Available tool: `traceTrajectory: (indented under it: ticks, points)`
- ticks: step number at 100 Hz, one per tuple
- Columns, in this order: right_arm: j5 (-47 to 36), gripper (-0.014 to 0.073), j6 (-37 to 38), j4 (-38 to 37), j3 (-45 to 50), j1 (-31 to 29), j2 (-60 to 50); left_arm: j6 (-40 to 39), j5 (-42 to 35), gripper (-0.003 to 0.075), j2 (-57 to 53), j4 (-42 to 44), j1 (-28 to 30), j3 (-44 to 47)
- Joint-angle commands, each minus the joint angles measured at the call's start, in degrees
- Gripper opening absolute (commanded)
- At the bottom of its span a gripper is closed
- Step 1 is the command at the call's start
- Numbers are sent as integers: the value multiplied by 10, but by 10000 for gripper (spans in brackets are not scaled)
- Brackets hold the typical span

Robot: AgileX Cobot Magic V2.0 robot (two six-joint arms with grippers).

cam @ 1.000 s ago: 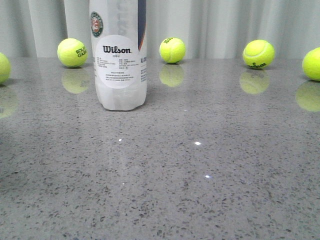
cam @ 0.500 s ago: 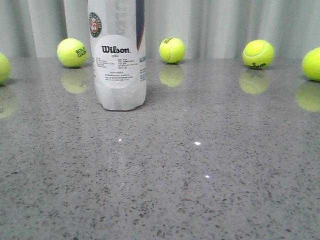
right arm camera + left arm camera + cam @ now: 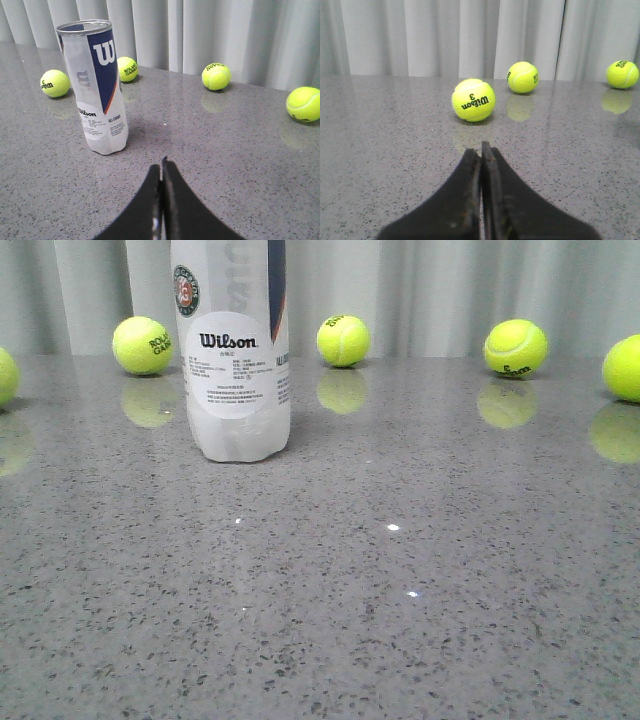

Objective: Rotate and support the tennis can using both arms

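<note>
The tennis can (image 3: 232,350) stands upright on the grey table at the left of centre in the front view, its white Wilson label facing me and its top cut off by the frame. In the right wrist view the can (image 3: 96,85) shows whole, empty, with a metal rim and a navy W panel. My right gripper (image 3: 162,165) is shut and empty, well short of the can and to its right. My left gripper (image 3: 481,149) is shut and empty, pointing at a yellow ball (image 3: 473,99); the can is out of its view. Neither gripper shows in the front view.
Yellow tennis balls lie along the back of the table by the curtain (image 3: 143,345) (image 3: 343,340) (image 3: 515,348), with one at each side edge (image 3: 623,367) (image 3: 5,375). The speckled grey tabletop (image 3: 400,570) stretches in front of the can.
The can and balls sit slightly further left in the front view than a second ago, by a few pixels. No gripper has entered that view.
</note>
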Motion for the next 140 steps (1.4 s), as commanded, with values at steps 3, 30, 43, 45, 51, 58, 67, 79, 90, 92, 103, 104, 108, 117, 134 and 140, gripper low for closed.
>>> traceTrajectory:
  ticks: [3, 30, 43, 45, 51, 58, 67, 79, 90, 92, 103, 104, 108, 117, 134, 140]
  points:
    - [-46, -61, -2, -5, -13, -2, 3, -3, -54, -19, -20, 0, 2, 25]
    - [-46, -61, -2, -5, -13, -2, 3, -3, -54, -19, -20, 0, 2, 25]
    - [-46, -61, -2, -5, -13, -2, 3, -3, -54, -19, -20, 0, 2, 25]
    - [-46, -61, -2, -5, -13, -2, 3, -3, -54, -19, -20, 0, 2, 25]
    - [-46, -61, -2, -5, -13, -2, 3, -3, -54, -18, -20, 0, 2, 25]
    - [-46, -61, -2, -5, -13, -2, 3, -3, -54, -18, -20, 0, 2, 25]
    - [-46, -61, -2, -5, -13, -2, 3, -3, -54, -18, -20, 0, 2, 25]
    - [-43, -61, -29, -48, -11, -2, 3, -3, -54, -18, -20, 0, 2, 25]
    - [-48, -61, -33, -71, -10, -2, 3, -3, -54, -19, -20, 0, 2, 25]
    - [-53, -61, -33, -71, -10, -2, 3, -3, -54, -19, -20, 0, 2, 25]
    - [-64, -61, -33, -71, -10, -2, 3, -3, -54, -19, -20, 0, 2, 25]
    - [-64, -61, -33, -71, -10, -2, 3, -3, -54, -18, -20, 0, 2, 25]
    - [-70, -61, -32, -71, -10, -2, 3, -3, -54, -19, -20, 0, 2, 25]
    - [-120, -61, -32, -71, -2, -4, 8, -3, -54, -19, -20, 0, 2, 25]
    - [-288, -61, 0, -70, 75, -77, 10, -3, -54, -19, -20, 0, 2, 25]
    - [-317, -61, 18, -70, 110, -117, -16, -3, -54, -19, -20, 0, 2, 25]
